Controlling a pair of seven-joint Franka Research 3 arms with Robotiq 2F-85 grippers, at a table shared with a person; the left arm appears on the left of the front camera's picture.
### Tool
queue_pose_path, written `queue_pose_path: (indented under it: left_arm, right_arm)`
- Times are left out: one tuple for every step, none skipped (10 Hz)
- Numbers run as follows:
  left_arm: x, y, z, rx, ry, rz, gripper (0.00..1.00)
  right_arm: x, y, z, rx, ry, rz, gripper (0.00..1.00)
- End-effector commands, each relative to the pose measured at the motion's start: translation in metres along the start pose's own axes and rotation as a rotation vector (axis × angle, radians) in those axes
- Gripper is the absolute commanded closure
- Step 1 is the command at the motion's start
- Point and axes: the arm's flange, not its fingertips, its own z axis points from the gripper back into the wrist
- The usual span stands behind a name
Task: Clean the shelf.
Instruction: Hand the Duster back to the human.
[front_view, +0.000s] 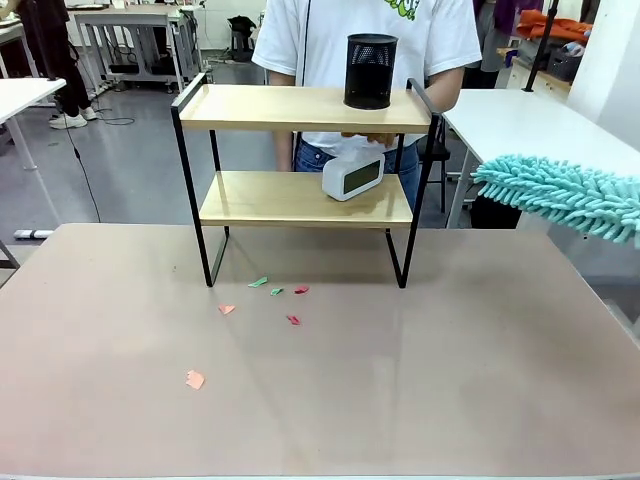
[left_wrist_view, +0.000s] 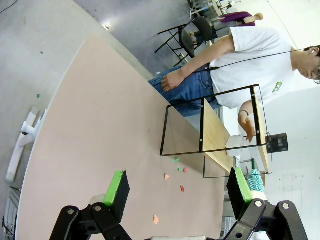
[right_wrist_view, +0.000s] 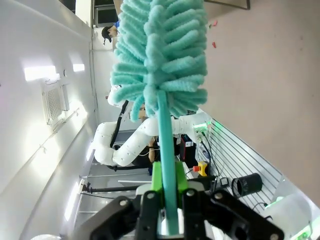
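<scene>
- Light wood boards, two tiers, thin black frame: shelf (front_view: 300, 200) at far middle of desk (front_view: 450, 380).
- Black mesh cup (front_view: 370, 72) on top board, white clock (front_view: 352, 176) on lower.
- Left fingers (left_wrist_view: 116, 189) spread wide, empty; right fingers (right_wrist_view: 156, 180) clamped on teal duster (right_wrist_view: 160, 55) handle.
- Paper scraps (front_view: 275, 292) in front; bare desk nearer.

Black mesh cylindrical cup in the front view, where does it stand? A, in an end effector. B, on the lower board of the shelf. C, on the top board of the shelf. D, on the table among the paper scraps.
C: the black mesh cylindrical cup stands upright on the top board of the two-tier shelf of light wooden boards in a black metal frame, towards its right end.
</scene>
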Motion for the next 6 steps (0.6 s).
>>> queue_pose_path:
  left_arm:
    - [-0.002, 0.001, -0.001, -0.027, -0.008, -0.019, 0.00]
    - [-0.002, 0.001, -0.001, -0.027, -0.008, -0.019, 0.00]
    - [-0.002, 0.001, -0.001, -0.027, -0.008, -0.019, 0.00]
    - [-0.002, 0.001, -0.001, -0.027, -0.008, -0.019, 0.00]
    - [0.000, 0.000, 0.000, 0.000, 0.000, 0.000, 0.00]
    - [-0.018, -0.040, -0.020, 0.000, 0.103, -0.127, 0.00]
  right_arm:
    - [0.000, 0.002, 0.002, 0.003, -0.003, 0.005, 0.88]
    - [0.000, 0.002, 0.002, 0.003, -0.003, 0.005, 0.88]
    - [0.000, 0.002, 0.002, 0.003, -0.003, 0.005, 0.88]
    - [0.000, 0.002, 0.002, 0.003, -0.003, 0.005, 0.88]
    - [0.000, 0.000, 0.000, 0.000, 0.000, 0.000, 0.88]
    - [-0.008, 0.027, -0.027, -0.074, 0.198, 0.143, 0.88]
